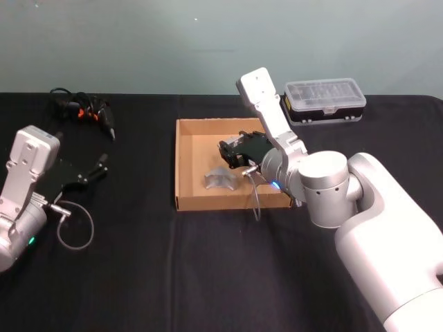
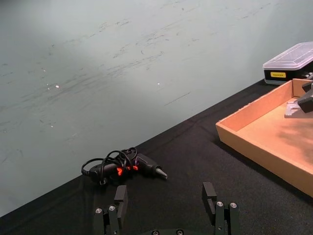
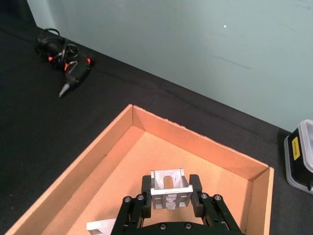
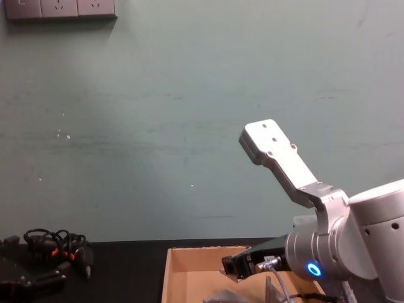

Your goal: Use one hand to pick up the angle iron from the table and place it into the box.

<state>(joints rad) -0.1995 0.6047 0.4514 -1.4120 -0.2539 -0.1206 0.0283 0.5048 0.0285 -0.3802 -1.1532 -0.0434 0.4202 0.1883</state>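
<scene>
My right gripper (image 1: 232, 153) hovers over the tan box (image 1: 181, 166), low above its floor. In the right wrist view its black fingers (image 3: 145, 188) are shut on a silvery angle iron (image 3: 170, 188), held above the box (image 3: 112, 147). A second angle iron (image 1: 220, 178) lies on the box floor just in front of that gripper, and its corner (image 3: 102, 226) shows under the fingers. My left gripper (image 1: 97, 168) rests parked at the table's (image 1: 138, 277) left side, open with nothing between its fingers (image 2: 120, 200).
A black case with a clear lid (image 1: 325, 100) stands behind the box at the back right. A black tool with coiled cables (image 1: 86, 111) lies at the back left. A loose cable loop (image 1: 75, 225) hangs by the left arm.
</scene>
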